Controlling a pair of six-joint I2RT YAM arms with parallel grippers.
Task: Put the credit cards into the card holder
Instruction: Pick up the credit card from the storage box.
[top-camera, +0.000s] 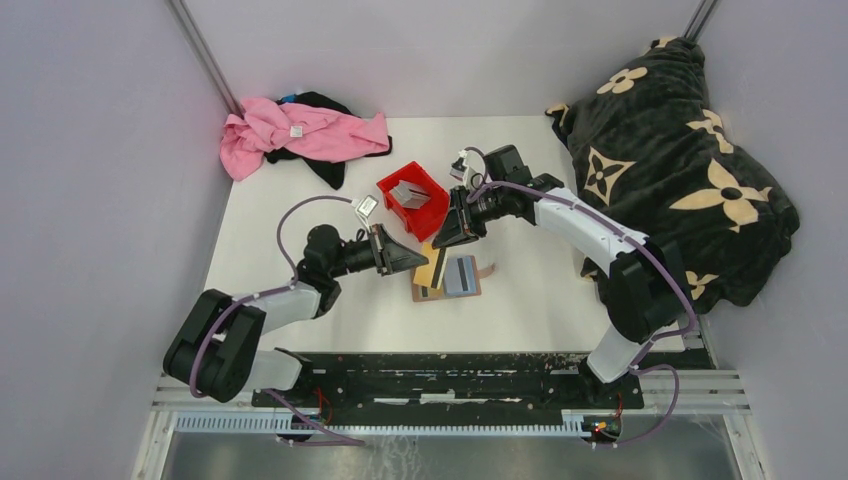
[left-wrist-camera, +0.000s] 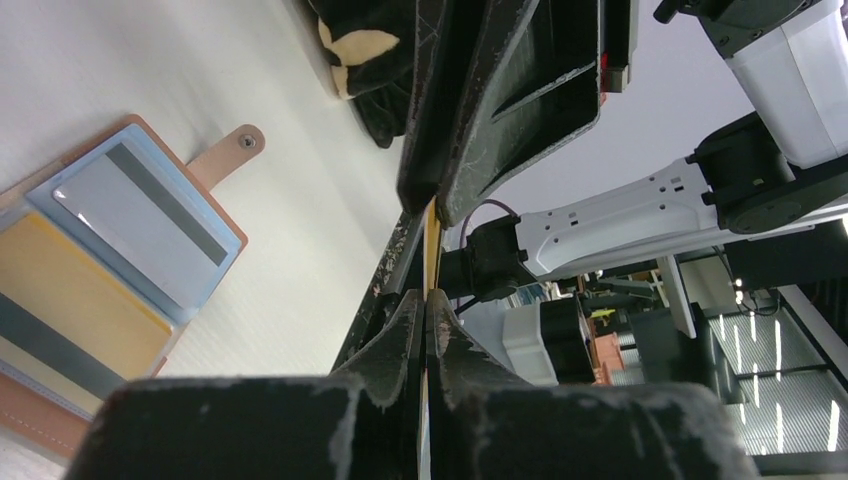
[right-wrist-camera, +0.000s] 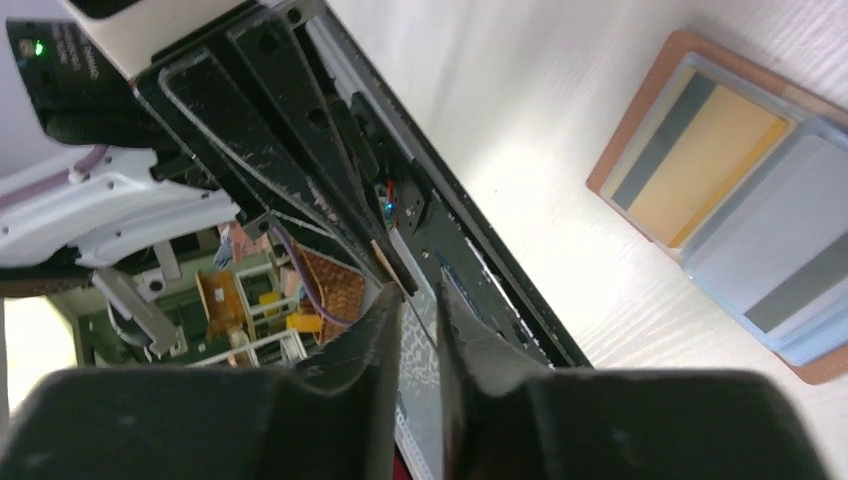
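Observation:
A gold-yellow credit card (top-camera: 432, 265) is held roughly flat in the air between both grippers, just above the open tan card holder (top-camera: 447, 280). My left gripper (top-camera: 418, 261) is shut on the card, whose yellow edge (left-wrist-camera: 432, 250) runs out from its tips (left-wrist-camera: 425, 297). My right gripper (top-camera: 441, 240) has its jaws slightly apart around the card's thin edge (right-wrist-camera: 420, 320), not pressing it (right-wrist-camera: 418, 300). The card holder (left-wrist-camera: 215, 165) lies flat with a grey striped card (left-wrist-camera: 140, 205) and a gold card (left-wrist-camera: 70, 300) in its slots, as the right wrist view also shows (right-wrist-camera: 640, 110).
A red bin (top-camera: 413, 198) with grey cards (top-camera: 408, 192) stands just behind the grippers. A pink cloth (top-camera: 300, 130) lies at the back left. A black patterned blanket (top-camera: 680, 150) covers the right side. The table's black front rail (top-camera: 430, 365) runs along the near edge.

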